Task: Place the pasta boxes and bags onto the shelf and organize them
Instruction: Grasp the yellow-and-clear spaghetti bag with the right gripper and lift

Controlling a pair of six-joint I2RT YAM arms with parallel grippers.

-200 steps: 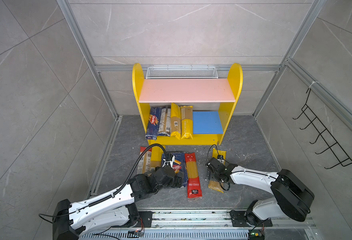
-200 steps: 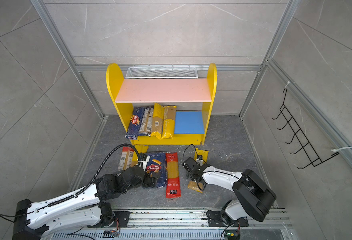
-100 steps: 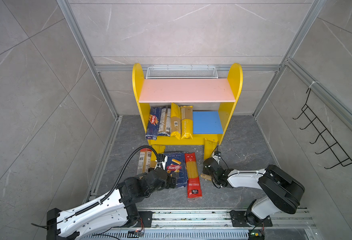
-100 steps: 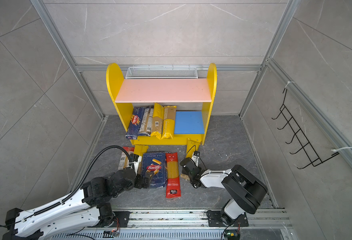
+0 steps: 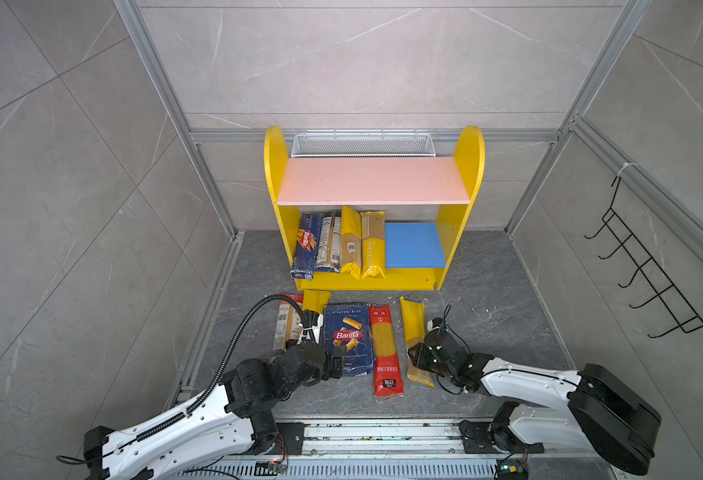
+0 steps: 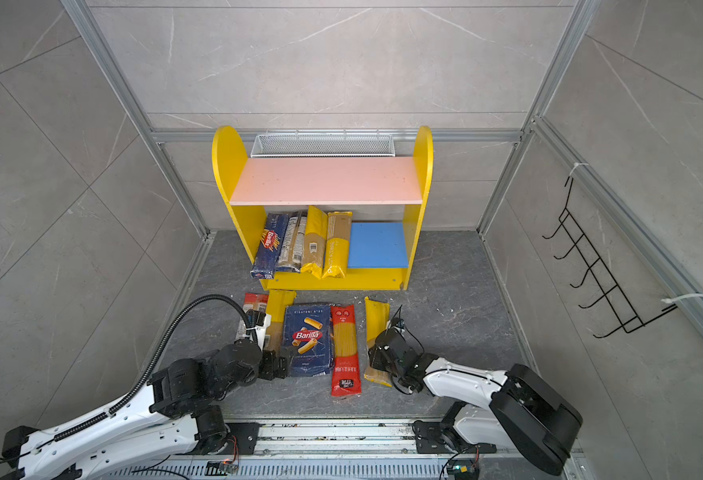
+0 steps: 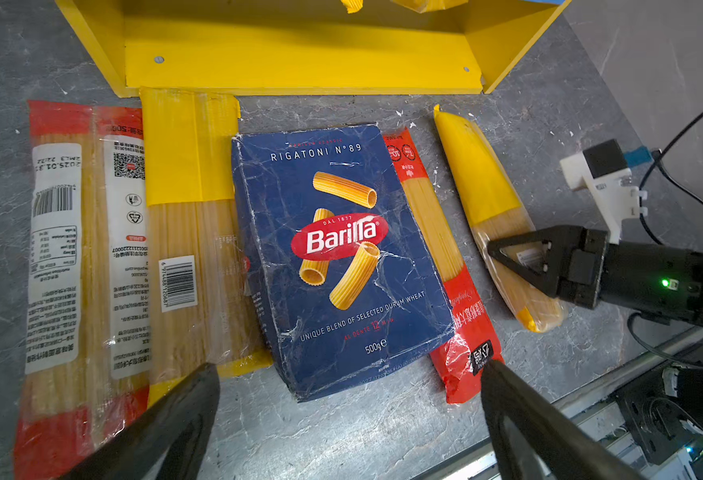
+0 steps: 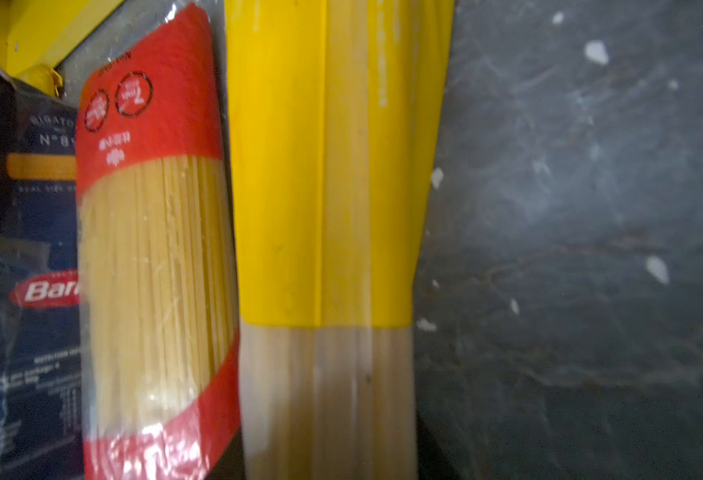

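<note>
Shelf (image 5: 275, 174): stood at the back edge of the grey floor (image 5: 487, 291), against the wall.
Lower board (image 5: 414, 245): blue; its right half was bare.
Stored packs: four stood side by side at the left end of the lower board. From the left they were a blue spaghetti box (image 5: 306, 245), a dark-ended bag (image 5: 328, 243) and two yellow bags (image 5: 372, 245), with their front ends past the board's front edge.
Floor packs: five lay in a row before the shelf. From the left they were a labelled red bag (image 7: 54, 257), a yellow-topped bag (image 7: 191, 232), a rigatoni pack (image 5: 347, 338), a red spaghetti bag (image 5: 385, 349) and a yellow-ended bag (image 5: 414, 328).
Left gripper (image 7: 349, 368): its fingers (image 7: 166, 424) were spread wide at the near end of the rigatoni pack, holding nothing.
Right gripper (image 5: 420, 357): it was pinching the yellow-ended bag on its near half, with the jaws against both of the bag's sides. Whether the bag was off the floor could not be told.
Hook rack (image 5: 653, 270): black wire, on the right wall.
</note>
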